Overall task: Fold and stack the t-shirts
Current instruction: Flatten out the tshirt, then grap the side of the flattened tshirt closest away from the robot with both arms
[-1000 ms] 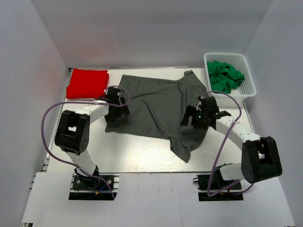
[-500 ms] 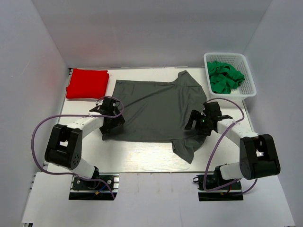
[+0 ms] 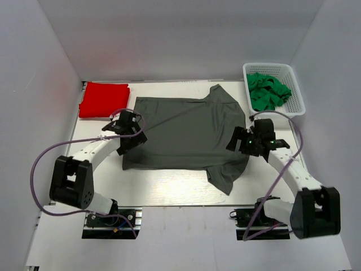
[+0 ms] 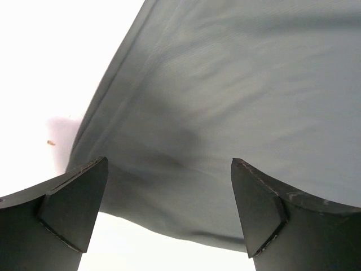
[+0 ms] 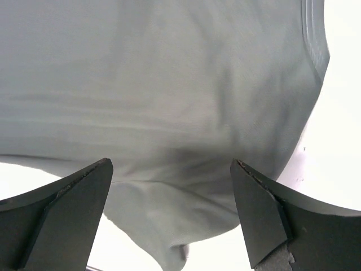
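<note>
The left pincer (image 4: 168, 165) and right pincer (image 5: 171, 165) both gape released over opposite edges of the plain dark grey t-shirt (image 3: 186, 130) on the surface (image 3: 169, 189).

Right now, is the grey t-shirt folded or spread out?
Spread: the grey t-shirt lies flat on the table, both sleeves sticking out.
</note>
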Robot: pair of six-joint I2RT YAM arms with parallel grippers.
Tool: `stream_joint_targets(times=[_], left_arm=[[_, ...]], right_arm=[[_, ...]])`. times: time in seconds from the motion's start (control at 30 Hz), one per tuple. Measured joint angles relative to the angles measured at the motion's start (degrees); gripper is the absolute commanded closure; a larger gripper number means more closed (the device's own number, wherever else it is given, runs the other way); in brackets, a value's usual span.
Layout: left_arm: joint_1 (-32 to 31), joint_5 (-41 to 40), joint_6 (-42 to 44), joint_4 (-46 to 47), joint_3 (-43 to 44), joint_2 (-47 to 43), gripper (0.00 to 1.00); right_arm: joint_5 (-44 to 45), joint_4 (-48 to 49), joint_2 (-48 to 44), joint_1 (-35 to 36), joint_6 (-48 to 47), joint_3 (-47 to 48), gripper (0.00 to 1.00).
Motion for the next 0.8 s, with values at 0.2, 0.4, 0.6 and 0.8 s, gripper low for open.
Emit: stream_joint_targets(times=[0.2,0.4,0.6,0.8], left_arm=[[0.1,-0.2,-1.5,-4.7,3.7,-9.1,0.0],[0.7,-1.0,-6.3,-11.0,-1.4,-14.4,0.0],[2.6,-1.5,-9.4,-12.1,-10.3,-12.1,0.02],[5.0,-1.8,-10.6,-7.1,-13.2,-11.3,0.08]], right_arm=[[-0.9,-7.5,-8.8,2.0,-2.8,8.4,0.1],[-4.9,-13.7,-11.1,8.0,-0.5,6.3,0.1],[-6.7,-20.7,-12.2,13.4,2.5,1.0,0.1],[-7.3,-24.2,-12.4,16.3,5.0,-1.2,0.1]])
